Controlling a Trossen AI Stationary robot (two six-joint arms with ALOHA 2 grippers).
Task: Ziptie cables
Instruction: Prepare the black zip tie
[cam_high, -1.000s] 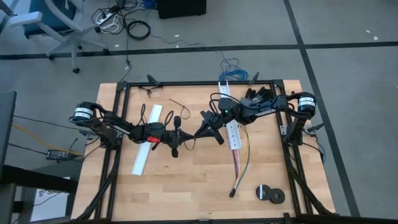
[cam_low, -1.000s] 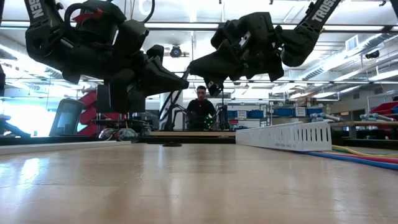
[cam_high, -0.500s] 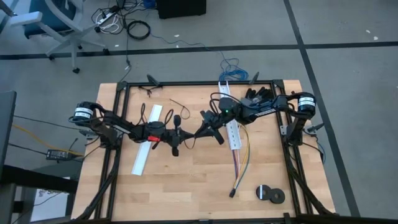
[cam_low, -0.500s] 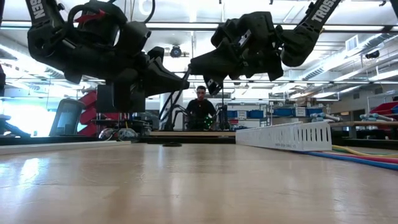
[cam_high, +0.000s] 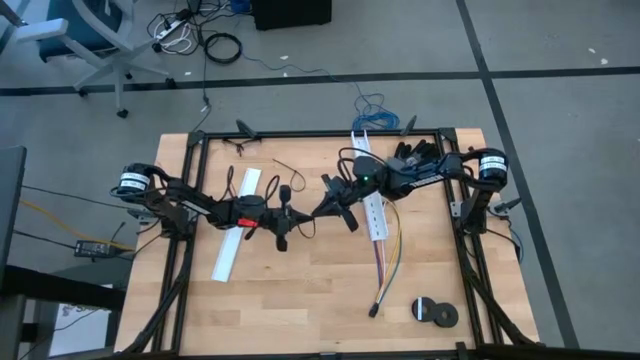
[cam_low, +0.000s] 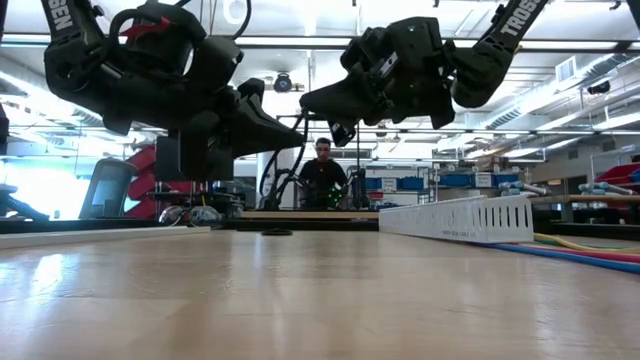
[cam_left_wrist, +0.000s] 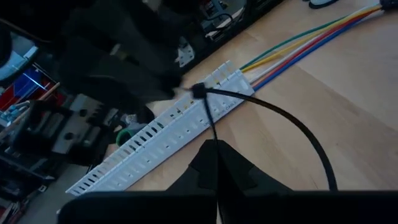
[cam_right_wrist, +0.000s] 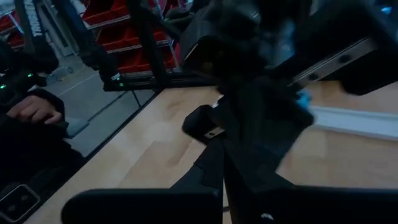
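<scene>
We are seeing both arms meeting above the table's middle. The left gripper (cam_high: 284, 222) is pinching a looped black ziptie (cam_left_wrist: 273, 118) between closed fingers. The right gripper (cam_high: 325, 208) is also closed, facing it. The cables (cam_high: 388, 255) are lying beside the white channel (cam_high: 371, 200), toward the table's right side.
</scene>
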